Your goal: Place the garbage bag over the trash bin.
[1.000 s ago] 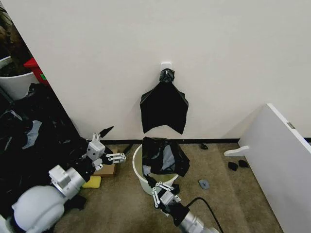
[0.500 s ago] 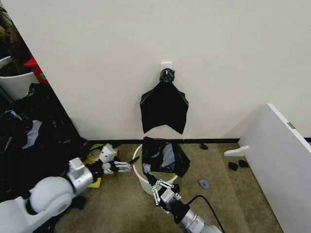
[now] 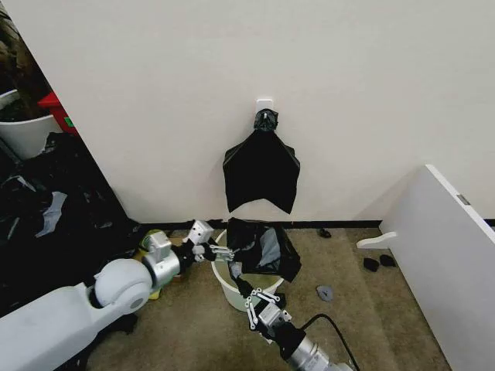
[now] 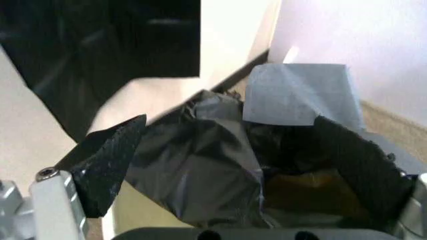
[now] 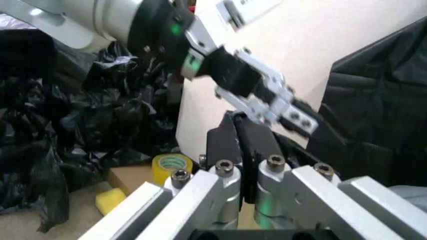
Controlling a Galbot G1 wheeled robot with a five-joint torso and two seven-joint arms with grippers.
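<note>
Against the far wall's foot, the garbage bag (image 3: 261,249) lies crumpled over the far right rim of the trash bin (image 3: 220,280), partly draped and not yet spread round. It looks thin, light, slippery and limp, so an edge fold near the rim seems the best hold. At the bin's left rim the left gripper (image 3: 219,251) has its jaws spread wide, empty, facing the plastic. At the near rim the right gripper (image 3: 253,298) looks pinched shut on the bag's near edge.

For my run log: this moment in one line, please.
left gripper open at bin rim | right gripper shut on bag | bag partly over bin
</note>
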